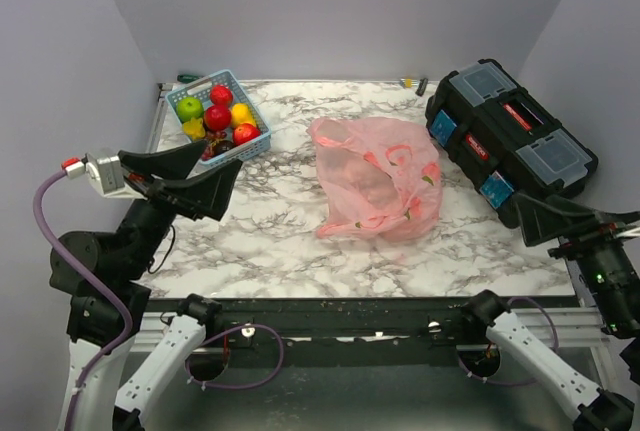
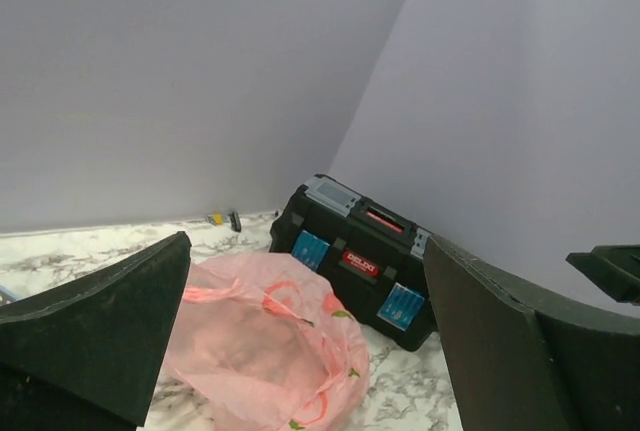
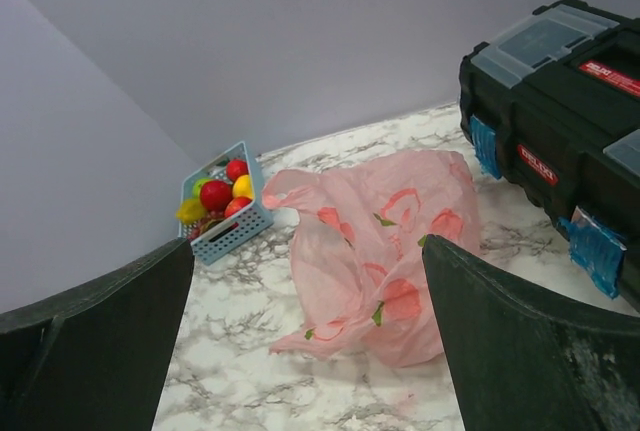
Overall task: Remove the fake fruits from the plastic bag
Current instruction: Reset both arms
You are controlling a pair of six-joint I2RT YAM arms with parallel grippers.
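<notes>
I see a translucent pink plastic bag (image 1: 375, 181) with red-and-green prints, a white table (image 1: 280, 241) veined grey, a light blue basket (image 3: 232, 238), green, red and yellow fake fruits (image 1: 217, 118), one perhaps dark purple, and a black toolbox (image 1: 510, 141).

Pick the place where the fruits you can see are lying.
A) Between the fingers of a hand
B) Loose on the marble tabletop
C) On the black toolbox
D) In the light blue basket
D: the fake fruits sit piled in the light blue basket at the far left of the table, apart from the pink plastic bag.
</notes>
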